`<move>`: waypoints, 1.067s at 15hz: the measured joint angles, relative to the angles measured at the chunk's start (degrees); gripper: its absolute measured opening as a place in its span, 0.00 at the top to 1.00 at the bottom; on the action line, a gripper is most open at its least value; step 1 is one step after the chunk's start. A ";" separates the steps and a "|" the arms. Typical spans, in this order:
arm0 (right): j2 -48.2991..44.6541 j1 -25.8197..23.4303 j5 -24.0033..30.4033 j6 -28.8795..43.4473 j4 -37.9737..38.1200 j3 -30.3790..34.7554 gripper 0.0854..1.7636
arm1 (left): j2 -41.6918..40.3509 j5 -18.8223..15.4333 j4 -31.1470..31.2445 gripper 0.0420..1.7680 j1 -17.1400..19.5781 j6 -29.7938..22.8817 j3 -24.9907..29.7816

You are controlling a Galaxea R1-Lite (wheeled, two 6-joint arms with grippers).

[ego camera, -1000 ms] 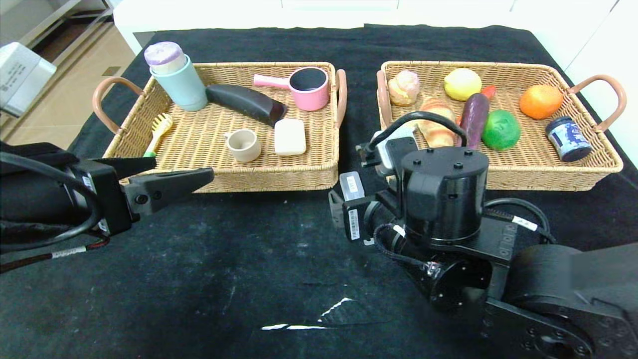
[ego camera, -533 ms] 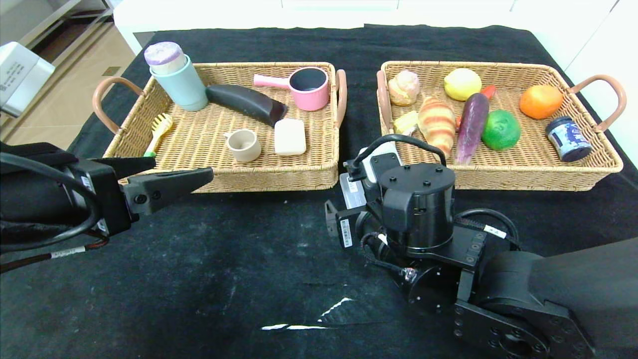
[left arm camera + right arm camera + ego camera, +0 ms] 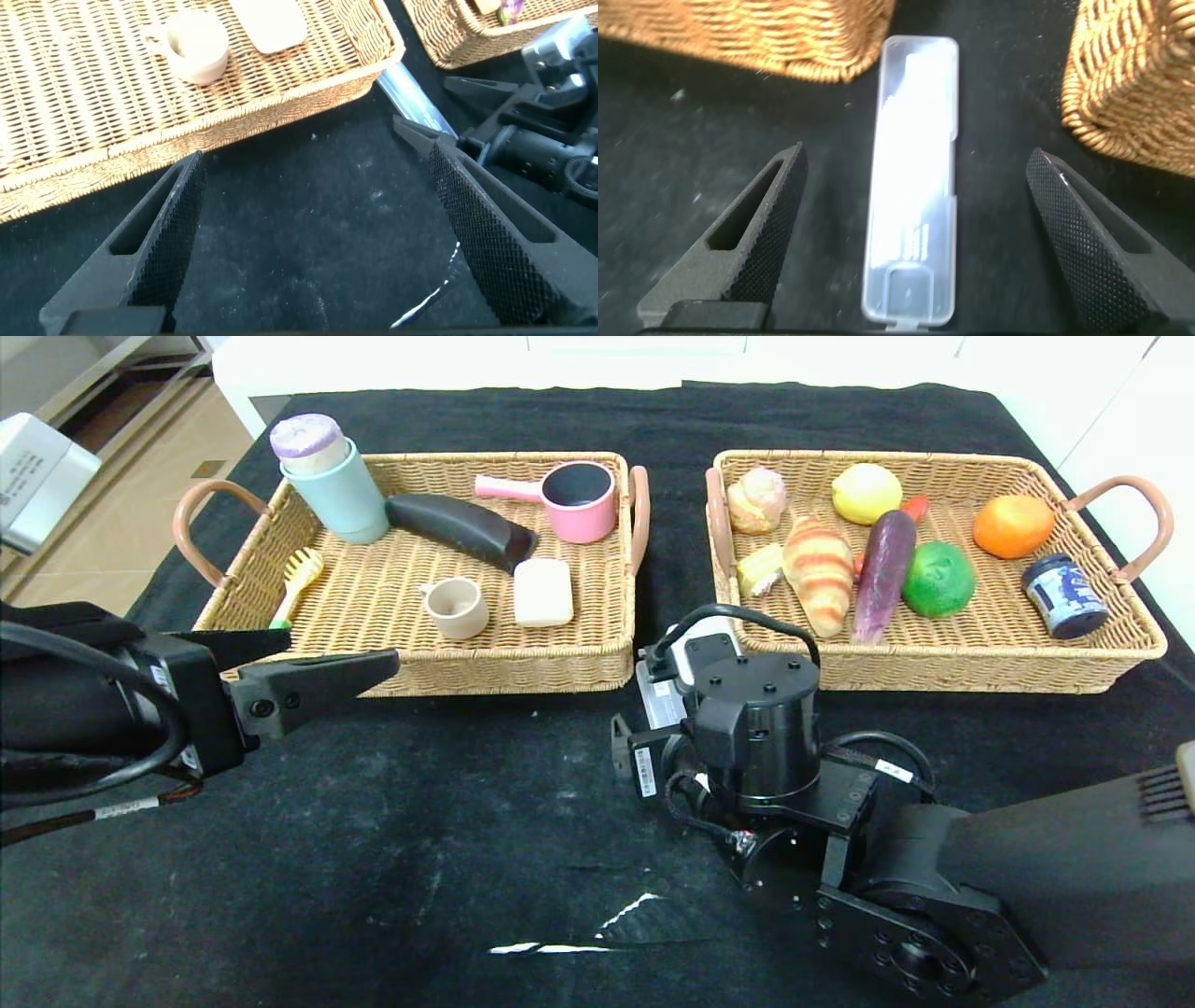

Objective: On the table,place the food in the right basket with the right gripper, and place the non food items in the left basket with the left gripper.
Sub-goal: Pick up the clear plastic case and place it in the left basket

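**Materials and surface finishes at the sorting table**

A matt black cloth table cover (image 3: 420, 859), marked with pale scuffs, is shown. The two tan woven wicker baskets, left (image 3: 523, 663) and right (image 3: 1008, 663), are rough and ribbed. A clear glossy plastic case (image 3: 910, 177) is seen on the cloth between them. The black gripper fingers (image 3: 1083, 243) are faced with knurled, diamond-textured pads. A smooth matt beige cup (image 3: 456, 607) and a glossy pink pot (image 3: 579, 502) are visible.
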 joint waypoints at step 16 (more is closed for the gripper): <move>2.17 -0.39 0.05 0.06 -0.63 -0.06 0.50 | -0.22 -0.16 -0.02 0.03 -0.06 0.09 0.11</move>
